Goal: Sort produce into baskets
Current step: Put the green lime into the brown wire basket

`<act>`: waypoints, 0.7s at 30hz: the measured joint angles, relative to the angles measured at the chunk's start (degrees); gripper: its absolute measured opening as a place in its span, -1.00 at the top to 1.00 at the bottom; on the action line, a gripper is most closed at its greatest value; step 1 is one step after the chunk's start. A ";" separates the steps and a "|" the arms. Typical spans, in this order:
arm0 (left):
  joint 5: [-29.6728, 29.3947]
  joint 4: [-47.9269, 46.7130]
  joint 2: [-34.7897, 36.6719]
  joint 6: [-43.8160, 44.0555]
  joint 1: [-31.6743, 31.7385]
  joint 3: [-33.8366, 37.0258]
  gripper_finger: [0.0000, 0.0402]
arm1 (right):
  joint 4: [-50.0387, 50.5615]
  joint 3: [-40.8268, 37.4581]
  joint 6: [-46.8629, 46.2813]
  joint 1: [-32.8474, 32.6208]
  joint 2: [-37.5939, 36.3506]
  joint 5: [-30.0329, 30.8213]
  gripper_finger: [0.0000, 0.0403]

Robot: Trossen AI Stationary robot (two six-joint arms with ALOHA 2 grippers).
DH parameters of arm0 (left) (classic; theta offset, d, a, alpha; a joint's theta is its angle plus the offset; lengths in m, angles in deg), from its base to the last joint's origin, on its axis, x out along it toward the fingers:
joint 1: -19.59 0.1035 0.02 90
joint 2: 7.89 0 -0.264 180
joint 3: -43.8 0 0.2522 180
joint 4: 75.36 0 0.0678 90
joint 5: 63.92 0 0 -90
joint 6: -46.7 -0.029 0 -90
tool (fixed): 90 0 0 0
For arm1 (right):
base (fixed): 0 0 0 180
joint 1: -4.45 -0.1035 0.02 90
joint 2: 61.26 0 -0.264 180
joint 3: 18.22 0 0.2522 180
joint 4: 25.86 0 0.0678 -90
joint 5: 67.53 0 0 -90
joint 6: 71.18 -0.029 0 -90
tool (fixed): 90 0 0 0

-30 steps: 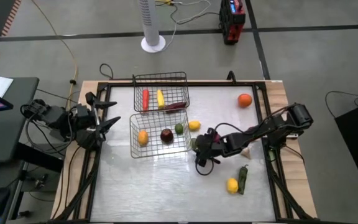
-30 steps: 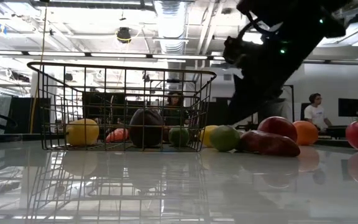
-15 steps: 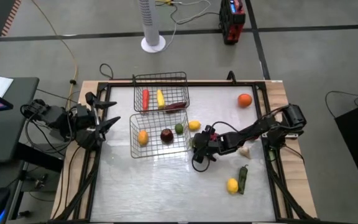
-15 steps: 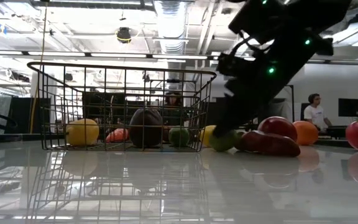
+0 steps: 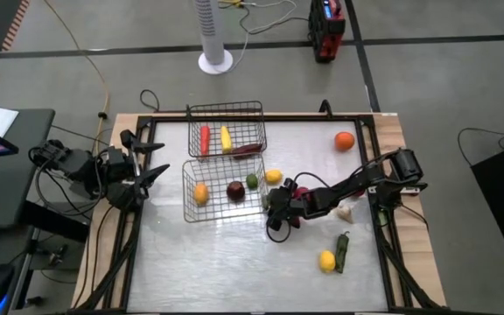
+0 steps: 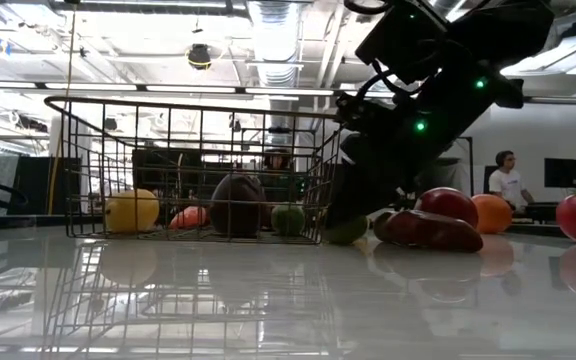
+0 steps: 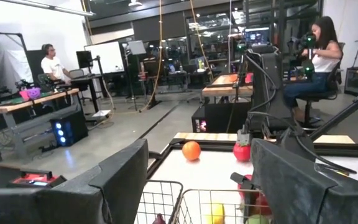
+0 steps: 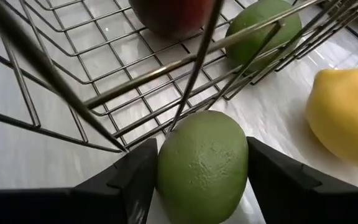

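Right gripper (image 8: 201,171), fingers spread, straddles the green lime (image 8: 202,164) for a grasp (basket (image 8: 73,68) wall just ahead); left gripper (image 5: 151,171) waits, open.

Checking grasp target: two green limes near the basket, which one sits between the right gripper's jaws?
The lime outside the basket, on the table against the basket's wire corner. The other lime lies inside the mesh. The right gripper straddles the outside one.

No readable text or labels anywhere
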 joint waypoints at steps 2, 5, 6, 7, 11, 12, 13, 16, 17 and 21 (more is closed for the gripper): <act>0.00 -0.01 0.00 0.00 -0.02 0.00 -0.36 | 0.94 -0.22 0.32 0.00 -1.22 0.08 -0.20; 0.00 -0.02 0.00 0.00 -0.02 0.00 -0.36 | 2.62 -0.27 0.52 0.00 -3.00 0.10 -0.10; 0.00 0.00 0.00 0.00 0.00 0.00 -0.36 | 3.40 -0.35 0.58 0.00 -3.61 0.12 -0.08; -0.01 0.00 0.00 0.00 -0.02 0.00 -0.36 | 4.07 -0.44 0.70 -0.02 -4.24 0.12 -0.08; -0.02 0.01 0.00 0.00 0.00 0.00 -0.36 | 3.88 -0.35 0.72 -0.01 -6.74 0.54 -0.11; -0.02 0.01 0.00 0.00 -0.01 0.00 -0.36 | 3.95 -0.34 0.72 -0.02 -7.31 0.60 -0.12; -0.02 0.00 0.00 0.00 -0.02 0.00 -0.36 | 4.25 -0.34 0.74 0.00 -7.91 0.60 -0.12; -0.02 0.00 0.00 0.00 -0.02 0.00 -0.36 | 7.21 -0.30 0.74 -0.02 -10.70 0.83 -0.12; -0.02 0.00 0.00 0.00 -0.01 0.00 -0.36 | 8.76 -0.28 0.72 0.00 -11.80 1.08 -0.11; -0.02 0.00 0.00 -0.17 -0.01 0.00 -0.36 | 14.09 -0.27 0.55 0.07 -16.56 2.57 -0.12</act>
